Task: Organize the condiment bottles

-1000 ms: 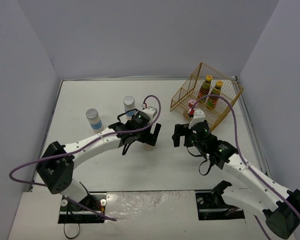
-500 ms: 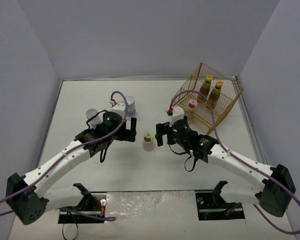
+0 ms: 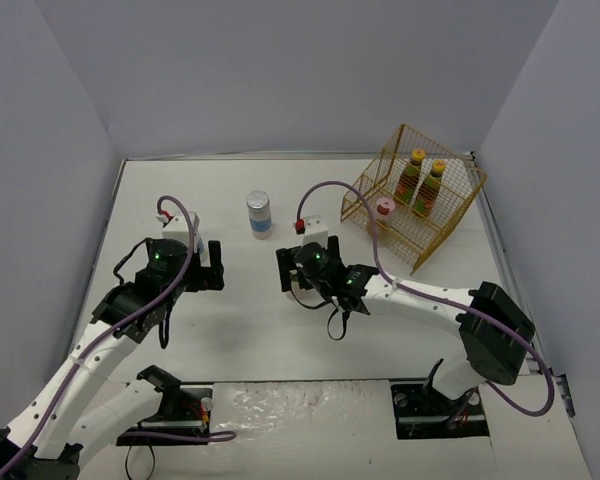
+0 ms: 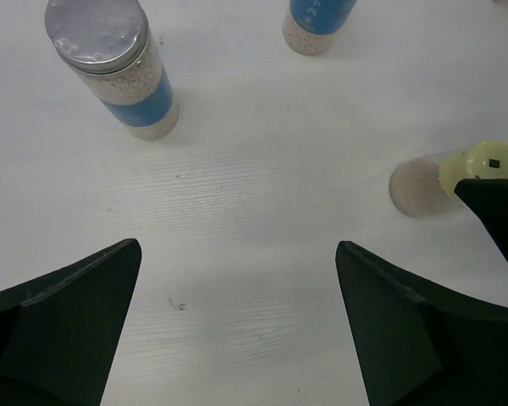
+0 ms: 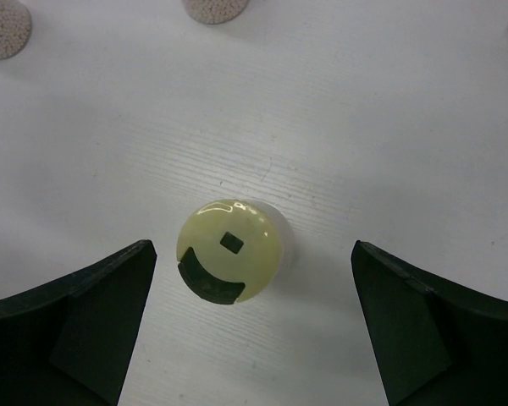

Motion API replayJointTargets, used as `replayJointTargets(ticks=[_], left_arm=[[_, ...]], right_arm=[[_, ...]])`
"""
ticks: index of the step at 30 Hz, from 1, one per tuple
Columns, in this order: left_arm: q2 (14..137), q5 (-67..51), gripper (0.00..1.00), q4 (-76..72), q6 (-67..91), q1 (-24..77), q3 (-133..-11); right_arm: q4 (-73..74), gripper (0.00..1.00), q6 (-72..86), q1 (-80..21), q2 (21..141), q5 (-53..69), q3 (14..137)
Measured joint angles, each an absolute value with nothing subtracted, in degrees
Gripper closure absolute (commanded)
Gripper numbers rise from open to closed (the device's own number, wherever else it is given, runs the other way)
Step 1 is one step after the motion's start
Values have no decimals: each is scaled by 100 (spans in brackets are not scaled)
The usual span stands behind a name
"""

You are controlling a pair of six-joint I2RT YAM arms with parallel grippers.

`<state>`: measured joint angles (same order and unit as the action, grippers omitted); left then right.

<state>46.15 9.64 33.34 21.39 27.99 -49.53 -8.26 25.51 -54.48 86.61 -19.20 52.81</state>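
Observation:
The green-lidded shaker (image 5: 229, 251) stands upright on the table between the fingers of my open right gripper (image 5: 252, 283), untouched by them. In the top view the right gripper (image 3: 300, 275) hides it. My left gripper (image 4: 237, 330) is open and empty; in the top view it (image 3: 208, 270) is left of centre. One silver-lidded jar (image 4: 110, 68) stands ahead of it to the left, and the other jar (image 3: 259, 214) stands further back. Two dark-red sauce bottles (image 3: 410, 176) (image 3: 432, 187) and the pink-lidded shaker (image 3: 384, 209) are at the yellow wire basket (image 3: 450, 225).
The wire basket stands tilted at the back right near the wall. Purple cables loop over both arms. The left wrist view shows the green-lidded shaker (image 4: 453, 173) at the right with a right fingertip (image 4: 499, 211) beside it.
My left gripper has drawn back left, away from the green-lidded shaker. My right gripper has moved left from the basket and now hangs open over that shaker.

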Motion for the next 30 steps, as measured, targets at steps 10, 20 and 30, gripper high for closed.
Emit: replayJointTargets(ticks=[10,20,30], left_arm=[[4591,819,3,3363,1875,2068,-4700],[4377,745,3,3356,1858,1942,-4700],[4328,667,3,3353,1846,1862,-4700]], right_arm=[[-962,32,3035,-5607,9332,-2410,5476],[-869,96,3211,-5607,9157,-2710,5379],[98,100,2963,-5069,7263,-3291,5295]])
